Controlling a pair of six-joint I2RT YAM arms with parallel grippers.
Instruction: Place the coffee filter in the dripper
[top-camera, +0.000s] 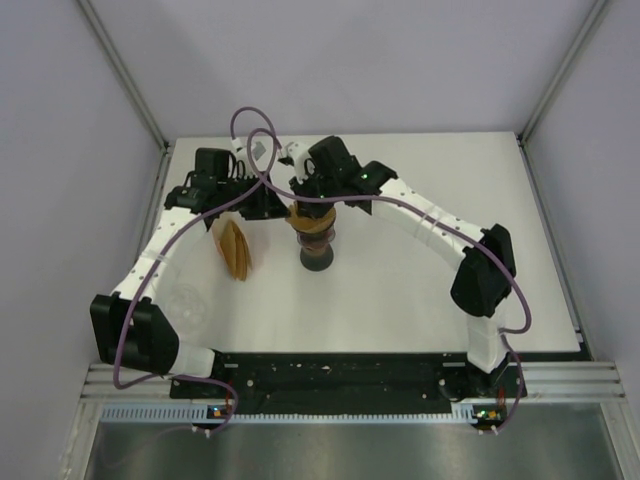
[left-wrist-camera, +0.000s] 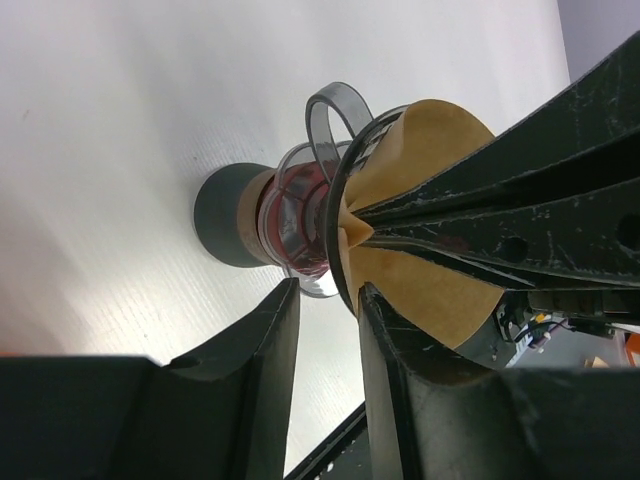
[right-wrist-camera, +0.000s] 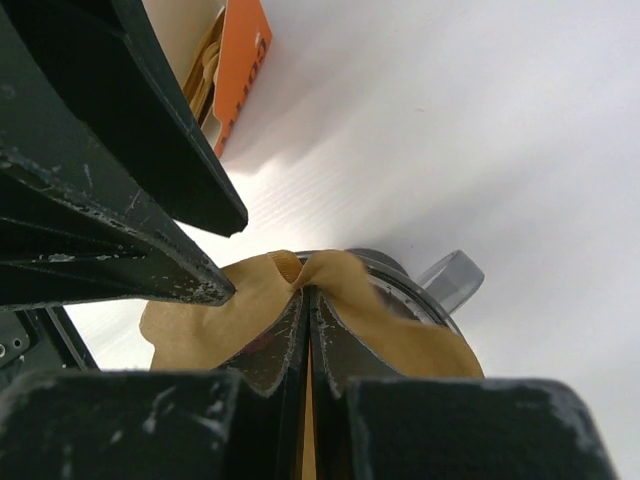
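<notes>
The white desk (top-camera: 450, 300) fills most of the overhead view, and the left arm (top-camera: 150, 265) and right arm (top-camera: 440, 225) reach in from the near edge to meet above its middle. There the clear dripper (left-wrist-camera: 300, 215) stands upright on a dark round base (left-wrist-camera: 225, 215), its looped handle (left-wrist-camera: 335, 100) sticking out from the rim. The brown coffee filter (left-wrist-camera: 425, 140) is held at the dripper's mouth. The right jaws are clenched on it, the two fingers (right-wrist-camera: 345, 355) pressed together along its middle crease so the paper fans out to either side. Its folded point sits just at the rim, and most of the paper lies outside the cone. The left jaws are released, with a bare gap between their fingers (left-wrist-camera: 270, 350). They hang just beside the dripper and grip nothing. To the left of the dripper, near the left arm, a stack of spare filters (top-camera: 236, 250) lies on the desk, and the right wrist view shows an orange pack (right-wrist-camera: 247, 60) around them.
</notes>
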